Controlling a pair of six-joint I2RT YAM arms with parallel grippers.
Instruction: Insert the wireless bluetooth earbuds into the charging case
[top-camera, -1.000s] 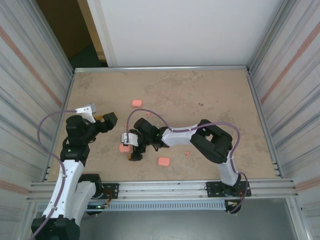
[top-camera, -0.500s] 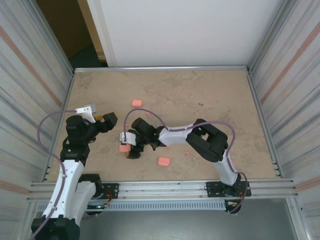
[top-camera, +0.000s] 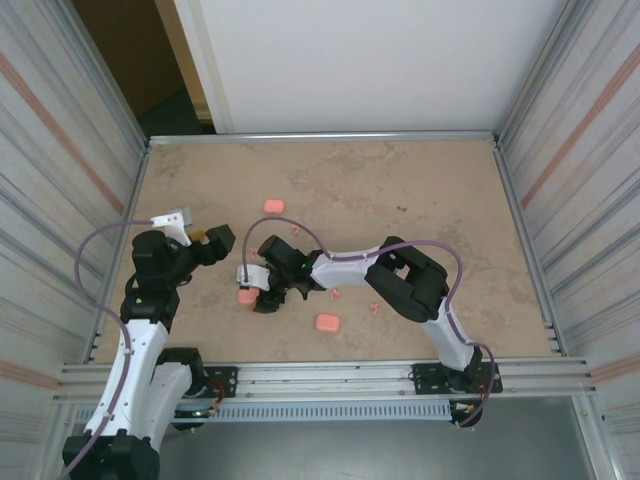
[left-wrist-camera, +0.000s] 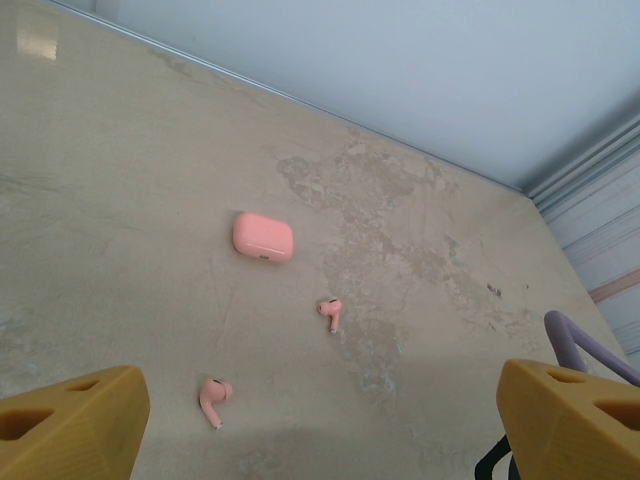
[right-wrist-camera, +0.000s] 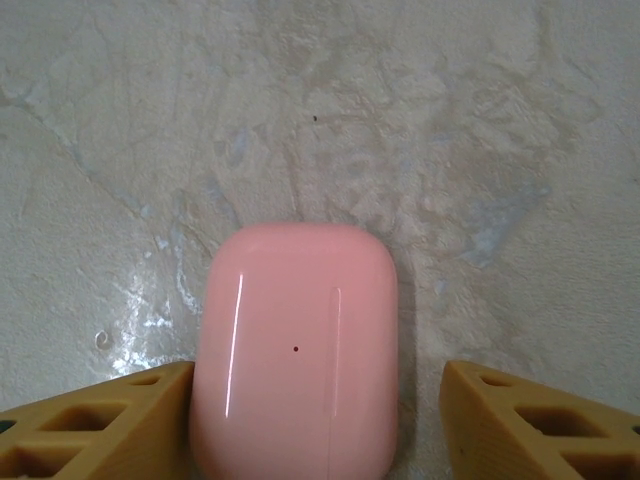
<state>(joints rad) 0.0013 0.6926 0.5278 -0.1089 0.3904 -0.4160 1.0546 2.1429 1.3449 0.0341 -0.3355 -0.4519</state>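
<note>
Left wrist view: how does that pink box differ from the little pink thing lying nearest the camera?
The case is far larger than the earbud. The case is a smooth, closed, rounded block; the earbud has a bulbous head and thin stem. The case lies farther from the camera. Both are salmon pink, lying loose on the table.

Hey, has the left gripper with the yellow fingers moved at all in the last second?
No. The left gripper is at the same spot in the top view, below and left of the far pink rounded plastic charging case, with its jaws open as before.
</note>
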